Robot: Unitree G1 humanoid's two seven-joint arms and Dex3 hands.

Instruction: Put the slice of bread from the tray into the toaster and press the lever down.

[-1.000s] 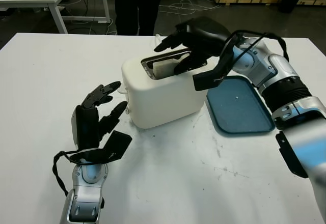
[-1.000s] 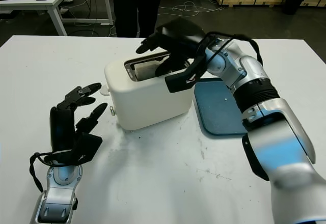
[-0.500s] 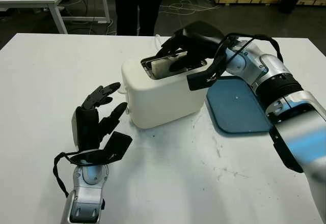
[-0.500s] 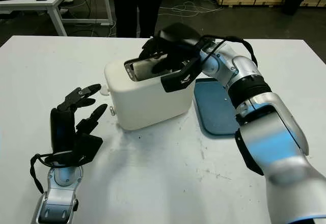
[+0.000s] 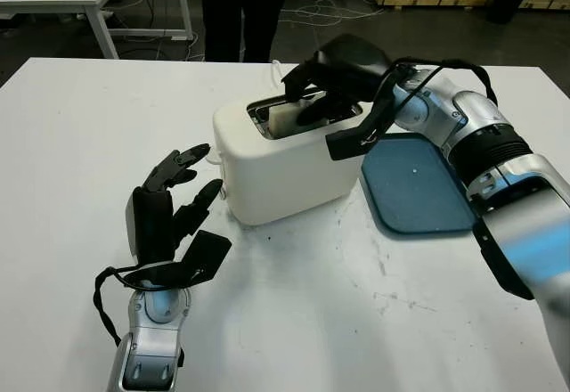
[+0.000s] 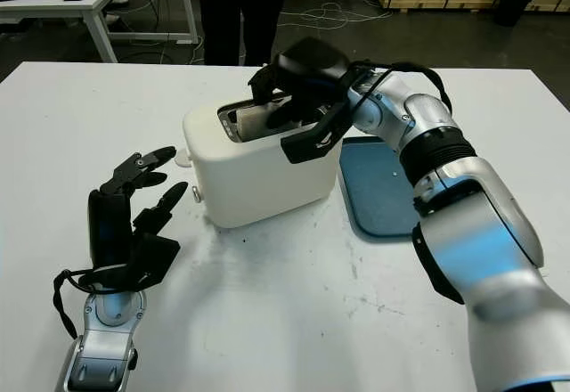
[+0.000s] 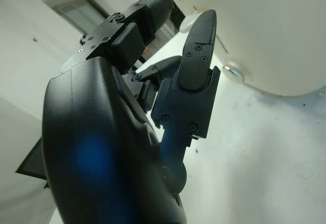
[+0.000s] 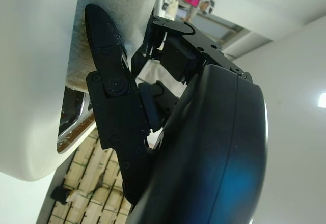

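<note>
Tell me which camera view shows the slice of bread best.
The left eye view: the slice of bread sits in the slot of the toaster, under the right hand. The right eye view shows the same with more of the slice hidden by the fingers. The right wrist view shows its pale side beside a finger.

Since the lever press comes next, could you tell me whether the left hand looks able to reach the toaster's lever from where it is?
Probably yes. The left hand is open beside the toaster, at the end where the lever sticks out, with bare table between them. The right hand is busy over the slot.
</note>
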